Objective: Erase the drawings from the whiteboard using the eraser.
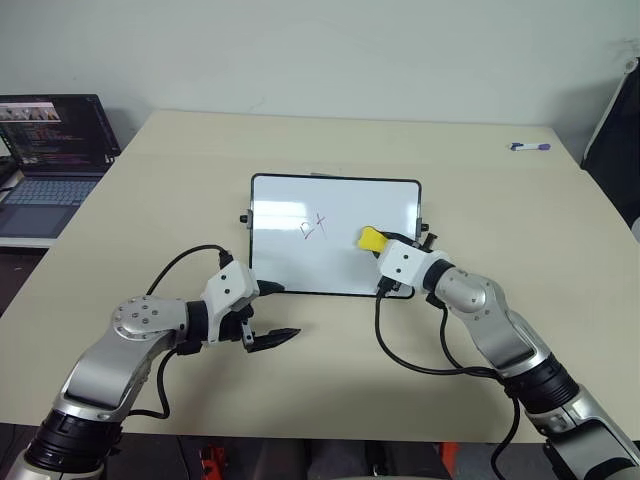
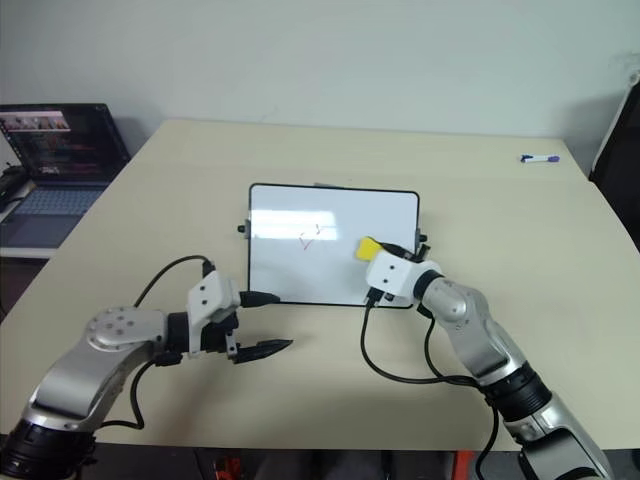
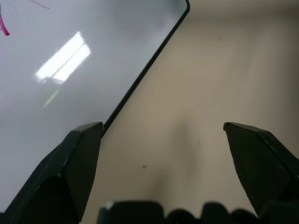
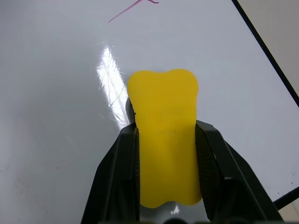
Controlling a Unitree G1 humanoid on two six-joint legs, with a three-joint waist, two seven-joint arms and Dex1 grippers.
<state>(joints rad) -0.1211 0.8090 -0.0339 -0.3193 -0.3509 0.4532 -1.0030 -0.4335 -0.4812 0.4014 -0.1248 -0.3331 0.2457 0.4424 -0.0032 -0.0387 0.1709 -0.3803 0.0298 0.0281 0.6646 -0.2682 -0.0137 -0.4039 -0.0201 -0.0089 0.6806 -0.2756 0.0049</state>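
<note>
The whiteboard (image 1: 290, 255) lies flat in the middle of the table, black-framed, with side knobs. A reddish scribble (image 1: 315, 227) of the drawings sits near its centre, and its strokes show in the right wrist view (image 4: 133, 7). A thin greyish thing (image 4: 117, 95) lies just behind the board's far edge. My right gripper (image 1: 385, 248) is shut on the yellow eraser (image 4: 166, 135), holding it over the board's right part, right of the scribble. My left gripper (image 1: 275, 313) stands open at the board's near left corner, one finger (image 3: 79, 154) by the frame, nothing between its fingers.
A dark open laptop (image 1: 50, 150) sits on a side surface at the far left. A white-and-purple marker pen (image 1: 530, 147) lies at the table's far right. Beige table (image 1: 500, 220) surrounds the board.
</note>
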